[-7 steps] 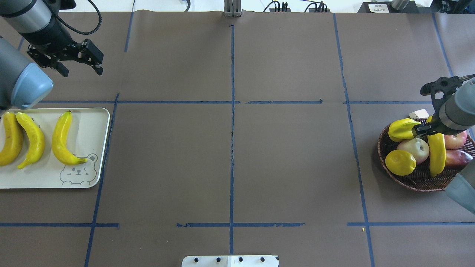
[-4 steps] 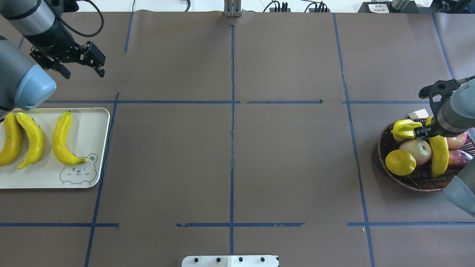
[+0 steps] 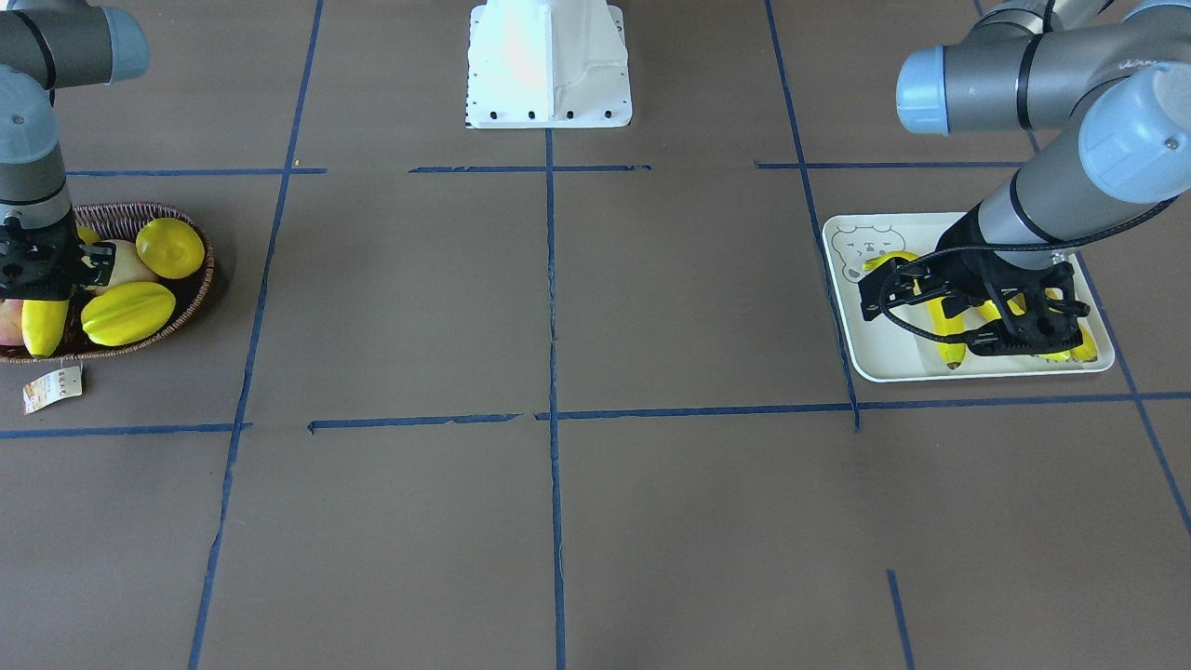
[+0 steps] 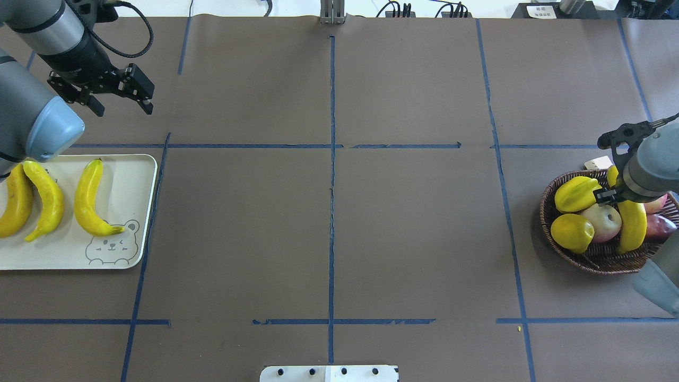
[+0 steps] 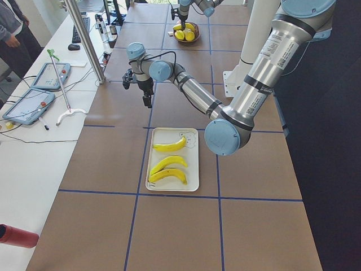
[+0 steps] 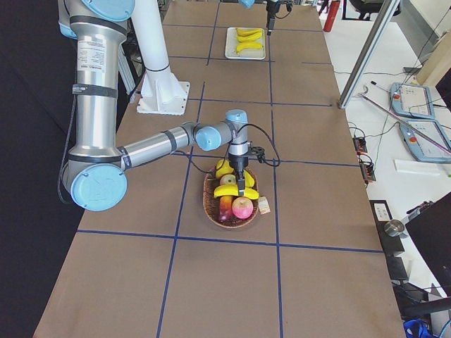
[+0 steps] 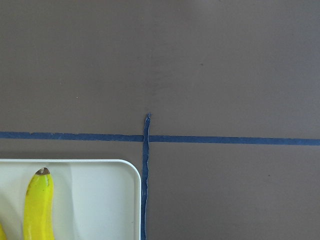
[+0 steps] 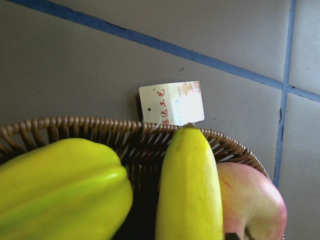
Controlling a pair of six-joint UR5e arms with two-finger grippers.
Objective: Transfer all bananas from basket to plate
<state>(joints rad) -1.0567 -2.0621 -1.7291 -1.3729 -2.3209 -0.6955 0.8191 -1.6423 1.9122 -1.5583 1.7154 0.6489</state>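
Three bananas lie on the cream bear plate at the left. One more banana lies in the wicker basket at the right; it also shows in the right wrist view. My right gripper is down in the basket, open, straddling this banana's middle, with one finger between it and the starfruit. The other finger is hidden under the wrist. My left gripper is open and empty above the table, beyond the plate's far edge.
The basket also holds a round yellow fruit, a pale apple and reddish fruit. A paper tag hangs outside the basket's far rim. Blue tape lines cross the brown table.
My right gripper has come down lower into the basket beside the banana, and the starfruit sits lower. My left gripper has drifted slightly to the right.
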